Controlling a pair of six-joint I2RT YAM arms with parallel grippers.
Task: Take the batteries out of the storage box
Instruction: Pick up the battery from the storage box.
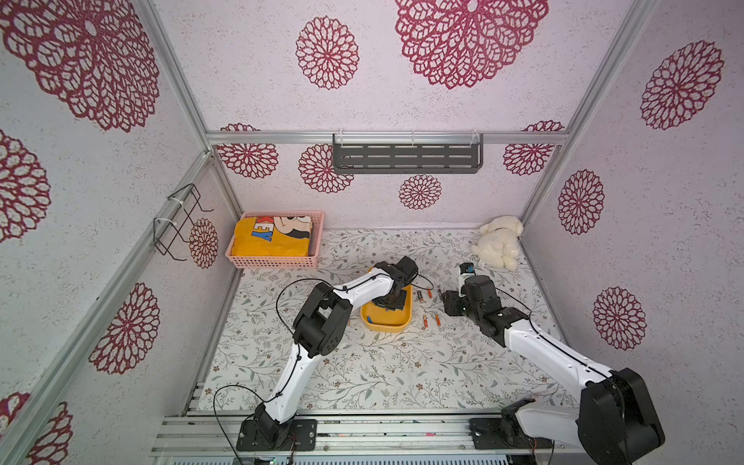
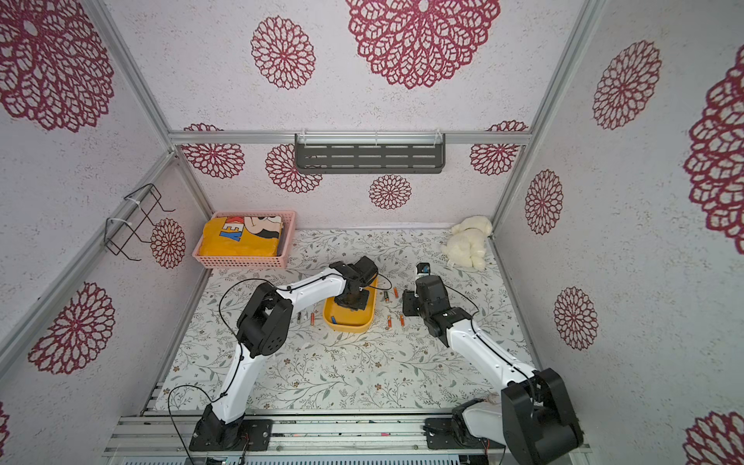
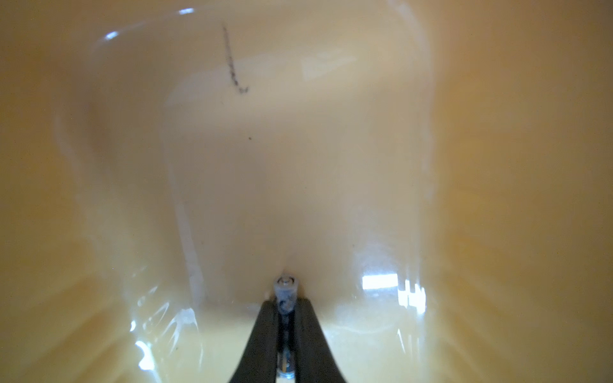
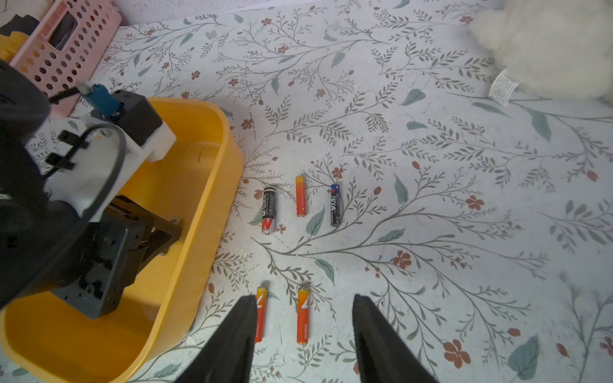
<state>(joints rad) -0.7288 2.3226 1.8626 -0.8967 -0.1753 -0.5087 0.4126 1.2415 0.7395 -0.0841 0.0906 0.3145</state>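
Left jaws tight on a bluish battery (image 3: pixel 284 289) inside storage box (image 4: pixel 219 199); right jaws apart, empty, over an orange battery (image 4: pixel 303 315).

The storage box (image 4: pixel 205 225) is glossy smooth plastic, the soft toy (image 4: pixel 547 43) fluffy cloth.

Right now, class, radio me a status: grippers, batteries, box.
Left gripper shut on a battery inside box. Right gripper open above five batteries on table. Blue battery loose in box. No obstruction seen.
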